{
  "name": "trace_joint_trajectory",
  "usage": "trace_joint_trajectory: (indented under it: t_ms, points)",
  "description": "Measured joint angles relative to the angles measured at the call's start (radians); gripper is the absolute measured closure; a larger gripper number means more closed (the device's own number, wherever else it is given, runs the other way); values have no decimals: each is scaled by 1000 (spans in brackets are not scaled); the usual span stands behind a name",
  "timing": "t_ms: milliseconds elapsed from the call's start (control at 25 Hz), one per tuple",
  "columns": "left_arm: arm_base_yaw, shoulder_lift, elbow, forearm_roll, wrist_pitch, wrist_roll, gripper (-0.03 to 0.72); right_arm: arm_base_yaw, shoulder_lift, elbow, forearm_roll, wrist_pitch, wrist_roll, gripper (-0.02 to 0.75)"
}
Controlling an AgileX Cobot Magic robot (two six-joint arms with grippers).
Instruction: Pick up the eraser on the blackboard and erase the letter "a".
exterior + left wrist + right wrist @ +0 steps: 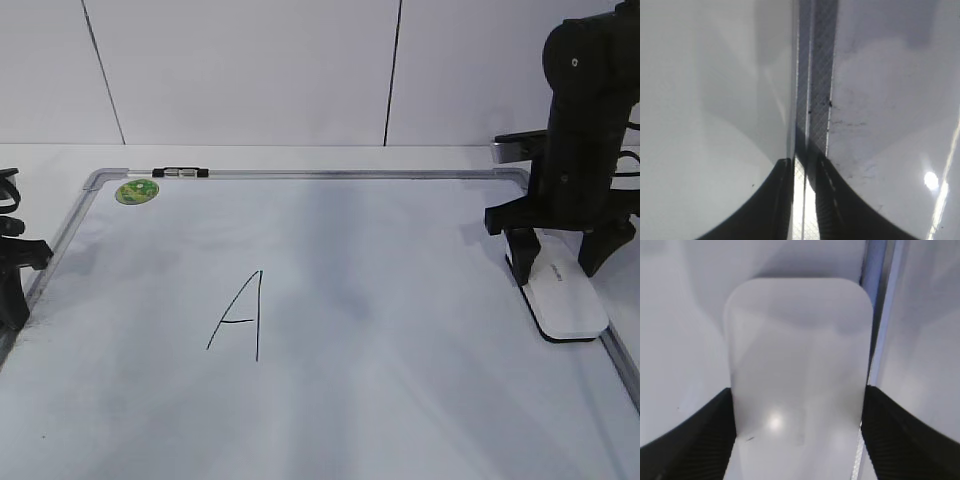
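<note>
Right claw (563,262) open, straddling eraser (562,292) at board's (400,400) 3 o'clock edge. You: drop lower, square up, squeeze long sides. Left claw (802,167) slightly open, idle.

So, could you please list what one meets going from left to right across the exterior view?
Black left tool → round green sticker → black marker capital "A" → white oblong plastic eraser, with the black right tool straddling it, at the white board's silver-grey frame.
</note>
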Motion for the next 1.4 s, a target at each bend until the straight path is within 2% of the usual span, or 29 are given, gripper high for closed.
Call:
trace_joint_trajectory:
  t_ms: [1200,1400]
  points:
    - [2,2,0,-14,-5,4,486,0,-71,-20,22,9,-2,138]
    - [2,6,0,-25,-5,4,437,0,-133,-20,16,13,-2,139]
